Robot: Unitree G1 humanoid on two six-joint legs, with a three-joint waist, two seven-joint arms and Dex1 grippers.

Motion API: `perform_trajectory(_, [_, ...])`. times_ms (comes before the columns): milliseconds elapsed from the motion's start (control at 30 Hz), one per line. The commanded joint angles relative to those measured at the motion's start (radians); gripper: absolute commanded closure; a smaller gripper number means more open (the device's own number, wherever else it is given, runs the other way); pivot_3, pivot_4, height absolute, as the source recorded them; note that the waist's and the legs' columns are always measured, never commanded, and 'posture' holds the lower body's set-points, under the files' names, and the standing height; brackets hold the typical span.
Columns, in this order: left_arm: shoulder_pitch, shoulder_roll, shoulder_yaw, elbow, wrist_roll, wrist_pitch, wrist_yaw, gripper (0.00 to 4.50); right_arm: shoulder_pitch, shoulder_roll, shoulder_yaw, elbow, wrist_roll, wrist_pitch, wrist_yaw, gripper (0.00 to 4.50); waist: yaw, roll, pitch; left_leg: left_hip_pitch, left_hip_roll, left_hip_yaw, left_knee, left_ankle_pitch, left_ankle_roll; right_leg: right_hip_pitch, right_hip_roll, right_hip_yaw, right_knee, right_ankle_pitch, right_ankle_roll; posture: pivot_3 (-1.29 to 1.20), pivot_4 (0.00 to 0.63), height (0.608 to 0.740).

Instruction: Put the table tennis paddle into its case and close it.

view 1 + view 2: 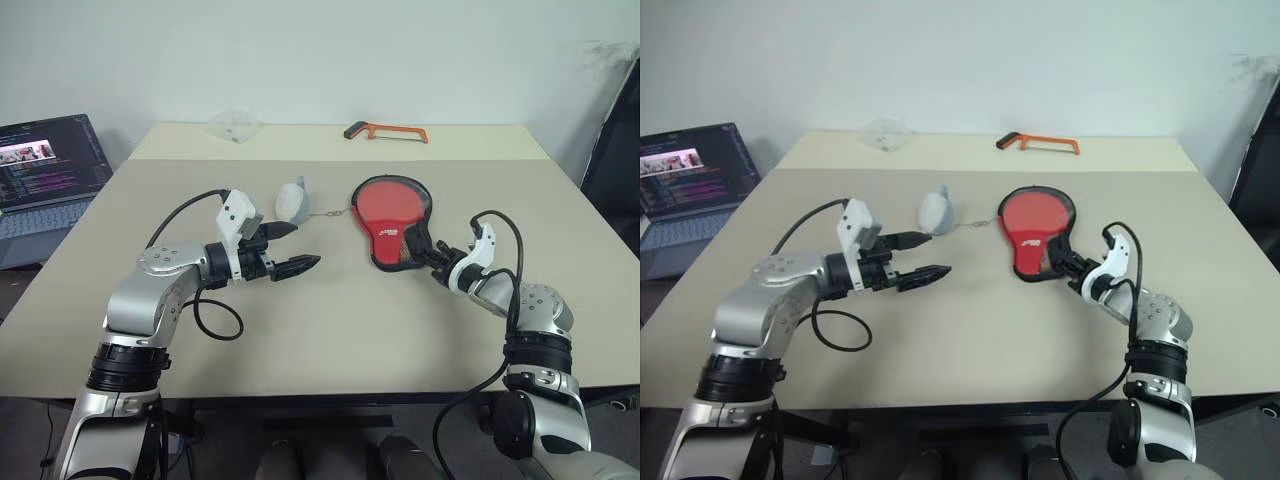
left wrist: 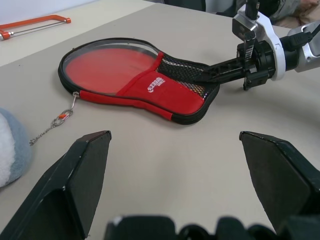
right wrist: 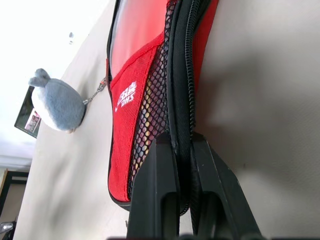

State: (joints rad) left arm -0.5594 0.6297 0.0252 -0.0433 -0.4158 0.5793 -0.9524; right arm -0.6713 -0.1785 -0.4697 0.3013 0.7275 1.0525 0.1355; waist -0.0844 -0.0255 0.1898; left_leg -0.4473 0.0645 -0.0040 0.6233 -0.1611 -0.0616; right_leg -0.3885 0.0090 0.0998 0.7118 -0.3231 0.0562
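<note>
My desk (image 1: 330, 330) is a plain beige top, bare along its near edge, with a pale wall behind it. Nearest on the left, my left gripper (image 1: 292, 250) hangs just above the desk, arm bent in from the left and pointing right toward the middle, its jaws spread wide with nothing between them. On the right, my right gripper (image 1: 425, 252) reaches in low from the near right, pointing left and away, its jaws pressed together on the black zipped edge at the narrow handle end of the case (image 1: 392, 220). The case lies flat right of centre, red side with white logo and black mesh pocket up; the red round face seen at its wide far end looks like the paddle (image 2: 107, 62) inside it. Just left of the case, a small grey-blue plush toy (image 1: 291, 200) rests, joined to it by a short chain. Further off, an orange hacksaw (image 1: 386, 131) and a clear plastic bag (image 1: 236, 125) lie by the far edge. A laptop (image 1: 45, 175) stands open off to the left on another surface.
</note>
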Motion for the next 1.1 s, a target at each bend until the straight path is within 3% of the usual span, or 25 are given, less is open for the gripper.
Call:
perform_trajectory(33, [-0.002,0.012,0.003,-0.032,-0.001,-0.019,-0.005,0.00,0.056,0.028,0.061,-0.104,0.043,0.121,0.004,4.47,0.000,0.000,0.000,0.000,0.000,0.000,-0.001,0.000,0.000,0.000,0.000,0.000,0.000,0.000,-0.001,0.00,0.150,0.740])
perform_trajectory(533, [0.005,0.082,-0.018,-0.031,-0.026,0.009,-0.126,0.00,0.331,0.076,0.050,-0.604,0.224,0.551,-0.036,4.47,0.000,0.000,0.000,0.001,0.001,-0.001,-0.017,0.000,0.000,-0.001,0.001,-0.003,-0.008,-0.003,-0.008,0.00,0.150,0.740])
perform_trajectory(800, [0.033,0.151,-0.045,-0.056,-0.041,0.038,-0.228,0.00,0.563,-0.045,0.118,-0.744,0.406,0.562,-0.048,4.47,0.005,-0.002,-0.001,0.000,0.001,-0.001,-0.019,-0.001,-0.001,0.000,0.000,-0.004,-0.014,-0.004,-0.006,0.00,0.150,0.740])
perform_trajectory(1100, [0.033,0.166,-0.047,-0.060,-0.039,0.048,-0.254,0.00,0.712,-0.108,0.157,-0.826,0.572,0.562,-0.104,4.47,0.006,-0.005,-0.003,-0.001,0.001,-0.003,-0.019,-0.001,0.000,0.000,0.000,-0.005,-0.015,-0.004,-0.007,0.00,0.150,0.740])
